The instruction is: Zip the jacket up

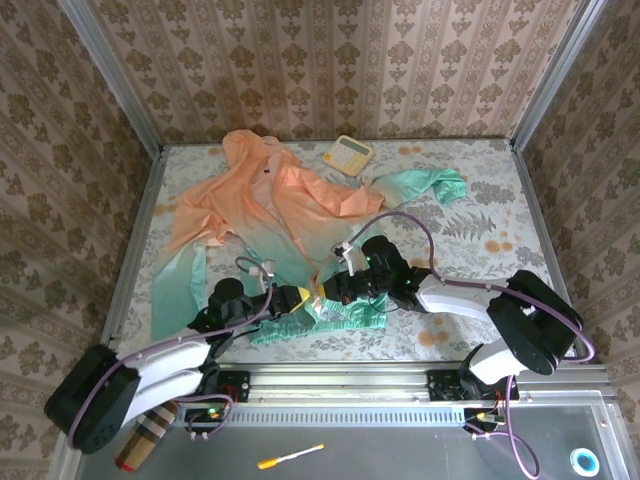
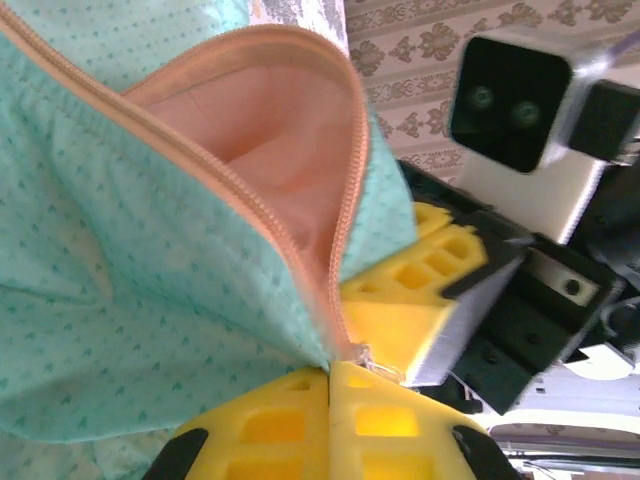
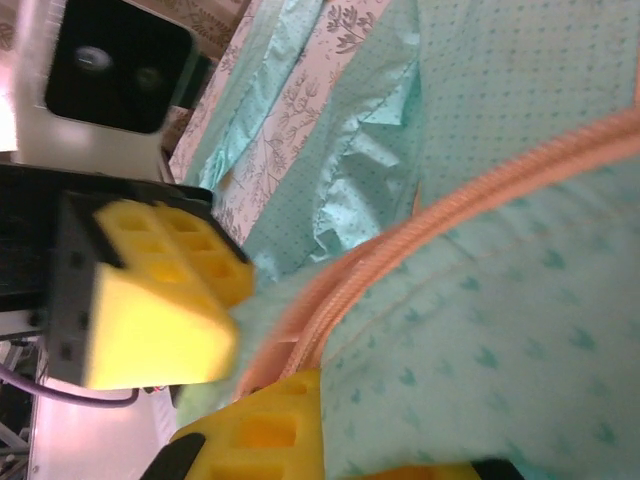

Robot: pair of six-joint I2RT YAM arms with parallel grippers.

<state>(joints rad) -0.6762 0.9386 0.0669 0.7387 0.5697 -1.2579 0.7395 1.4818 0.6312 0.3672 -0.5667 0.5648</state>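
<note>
Left wrist view, closest to the lens: the left gripper [image 2: 330, 400] sits at bottom centre. Its yellow fingers [image 2: 250, 430] are pressed together, and the lower end of the orange zipper [image 2: 250, 190] runs into the seam between them. We read this as a pinch on the zipper base of the jacket [image 2: 120, 300]. Above the pinch the two zipper rows part into a loop showing peach lining, and mint fabric fills the left of the frame. Just right of the pinch is the right gripper [image 2: 425, 300], yellow tips against the same fabric.

Right wrist view: the right gripper [image 3: 340, 450] is at the bottom edge, clamped on mint fabric beside the zipper [image 3: 420, 230]. The left gripper [image 3: 160, 310] is at centre left, just beside it.

Top view: each arm stretches from its base at a bottom corner inward to lower centre. The left gripper [image 1: 303, 296] and right gripper [image 1: 328, 288] meet tip to tip at the jacket's mint hem. The jacket [image 1: 270, 200] lies spread on the table [image 1: 500, 200], with the peach part toward the upper left and a mint sleeve end at upper right. A yellow calculator [image 1: 347, 154] lies just beside its upper edge.
</note>
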